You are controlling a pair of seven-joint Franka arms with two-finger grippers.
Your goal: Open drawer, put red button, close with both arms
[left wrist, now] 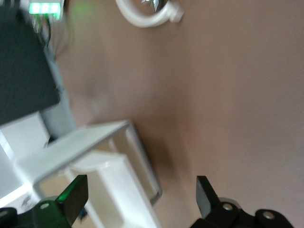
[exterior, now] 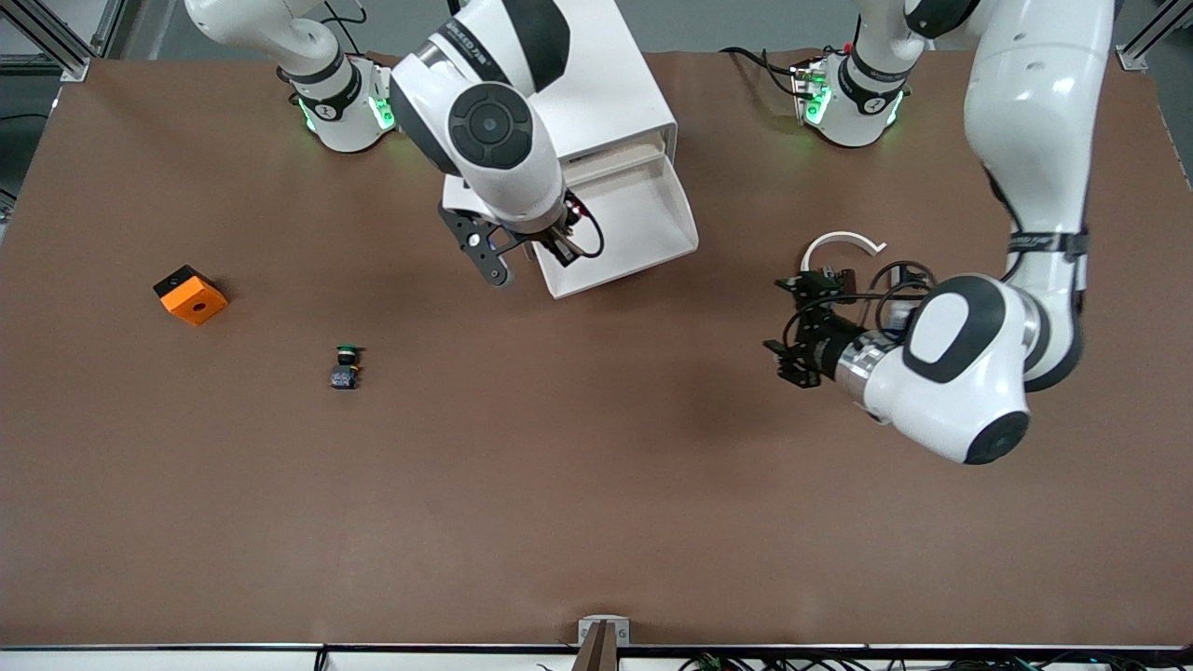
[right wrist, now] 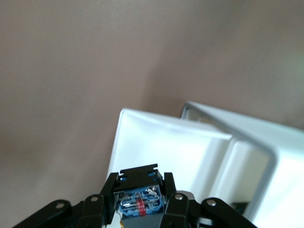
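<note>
The white cabinet (exterior: 610,93) stands near the robots' bases with its drawer (exterior: 643,219) pulled open. My right gripper (exterior: 557,244) hangs over the drawer's front edge and is shut on the red button (exterior: 574,212). In the right wrist view the gripper (right wrist: 138,183) clamps the button's dark boxy body (right wrist: 137,202) above the drawer (right wrist: 156,142); the red cap is hidden there. My left gripper (exterior: 781,317) is open and empty over the table toward the left arm's end. In the left wrist view (left wrist: 140,197) it faces the drawer (left wrist: 118,185).
A green-capped button (exterior: 346,365) and an orange block (exterior: 190,294) lie on the table toward the right arm's end. A white curved piece (exterior: 842,244) lies next to the left gripper and also shows in the left wrist view (left wrist: 147,14).
</note>
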